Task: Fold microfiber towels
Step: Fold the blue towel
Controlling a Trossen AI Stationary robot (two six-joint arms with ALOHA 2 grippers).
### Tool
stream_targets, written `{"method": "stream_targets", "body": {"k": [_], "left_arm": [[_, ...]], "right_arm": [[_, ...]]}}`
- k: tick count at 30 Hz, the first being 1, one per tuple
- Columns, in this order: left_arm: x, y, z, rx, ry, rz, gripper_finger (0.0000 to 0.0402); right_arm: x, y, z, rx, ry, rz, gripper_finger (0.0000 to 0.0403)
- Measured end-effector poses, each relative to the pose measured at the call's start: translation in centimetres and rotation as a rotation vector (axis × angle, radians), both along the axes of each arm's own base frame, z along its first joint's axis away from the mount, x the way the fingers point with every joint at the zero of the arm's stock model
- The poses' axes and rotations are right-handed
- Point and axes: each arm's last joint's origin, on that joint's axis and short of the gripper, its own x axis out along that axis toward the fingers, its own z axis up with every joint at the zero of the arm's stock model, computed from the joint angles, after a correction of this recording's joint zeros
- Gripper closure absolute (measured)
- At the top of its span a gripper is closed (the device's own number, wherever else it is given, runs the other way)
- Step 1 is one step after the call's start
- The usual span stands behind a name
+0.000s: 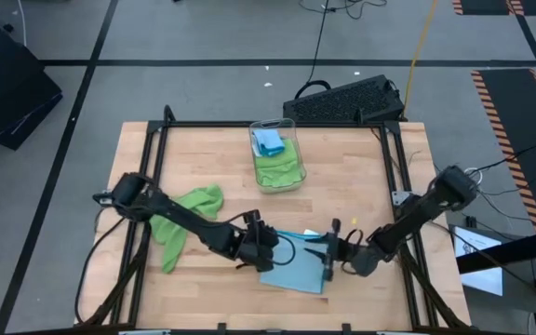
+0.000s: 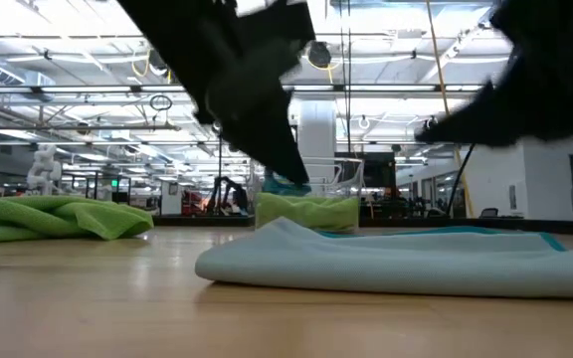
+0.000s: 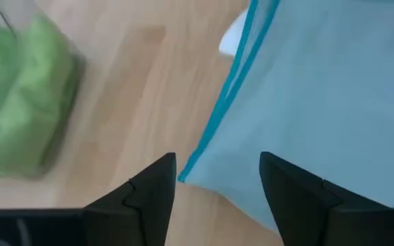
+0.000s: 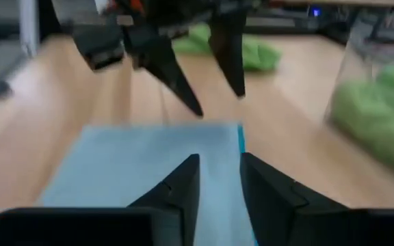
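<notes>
A light blue towel (image 1: 296, 270) lies folded flat near the table's front edge, a white tag (image 3: 232, 37) sticking out from one side. My left gripper (image 1: 266, 247) hovers open over the towel's left corner (image 3: 187, 174), one finger on each side of it, clear of the cloth in the low view. My right gripper (image 1: 328, 261) hangs above the towel's right part (image 4: 142, 171), its fingers a narrow gap apart with nothing between them. A crumpled lime green towel (image 1: 189, 219) rests on the table at the left.
A clear plastic bin (image 1: 277, 154) holding green and blue cloths stands at the table's far middle. A dark case (image 1: 347, 98) lies beyond the far edge. Bare wood shows between the bin and the blue towel.
</notes>
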Motion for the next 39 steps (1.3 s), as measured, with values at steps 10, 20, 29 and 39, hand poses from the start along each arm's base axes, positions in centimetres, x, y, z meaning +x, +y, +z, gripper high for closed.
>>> {"method": "stream_targets", "body": {"k": [10,20,29,39], "left_arm": [[-2.2,-4.5,1.9,0.026,-0.016,-0.237,0.0188],[-5.3,-10.2,1.7,0.05,-0.045,-0.404,0.0186],[-5.3,-12.5,-2.0,0.163,-0.045,-0.501,0.0131],[-4.3,-11.0,-4.5,0.201,0.06,-0.479,0.0132]], "right_arm": [[-1.4,1.0,2.8,0.097,0.035,0.261,0.0246],[-1.4,4.3,0.7,0.176,0.099,0.294,0.0245],[0.3,7.6,-0.4,0.179,0.114,0.32,0.0245],[-1.9,9.3,-0.4,0.171,0.08,0.277,0.0245]]}}
